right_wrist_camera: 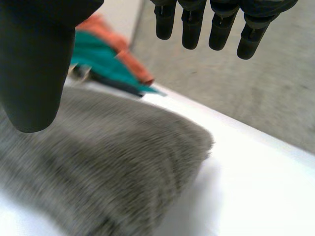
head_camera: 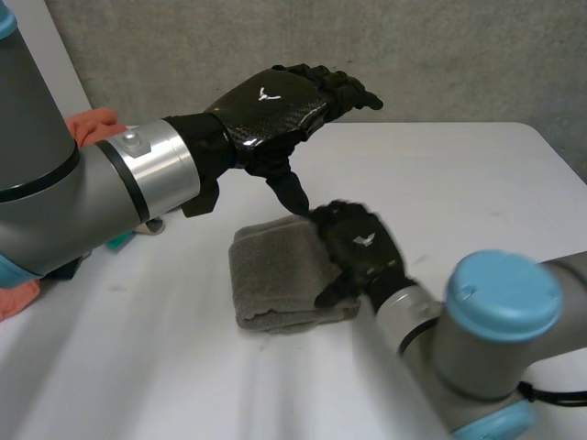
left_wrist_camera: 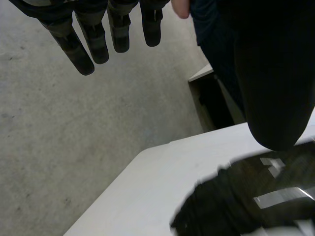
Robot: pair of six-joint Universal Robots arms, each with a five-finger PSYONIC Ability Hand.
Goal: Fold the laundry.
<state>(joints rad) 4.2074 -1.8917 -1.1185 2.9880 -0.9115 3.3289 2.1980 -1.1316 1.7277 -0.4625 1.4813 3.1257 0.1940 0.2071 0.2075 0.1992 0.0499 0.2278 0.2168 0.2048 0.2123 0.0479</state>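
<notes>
resting on the white worktop [head_camera: 477,183], the folded grey towel [head_camera: 275,275] is lying near the middle in the head view. the right hand [head_camera: 359,249] is sitting over the towel's 3 o'clock edge. in the right wrist view its fingers [right_wrist_camera: 221,27] are straight and released, thumb held apart, pinching nothing, with the towel just under the palm. the left hand [head_camera: 275,103] is hovering at the towel's 12 o'clock side, fingers [left_wrist_camera: 96,42] stretched out loose and holding nothing, thumb pointing down toward the towel; i cannot tell whether its tip is touching. an orange cloth [head_camera: 92,124] and a teal cloth [right_wrist_camera: 98,56] are lying bunched at the worktop's 9 o'clock edge, well apart from the towel.
</notes>
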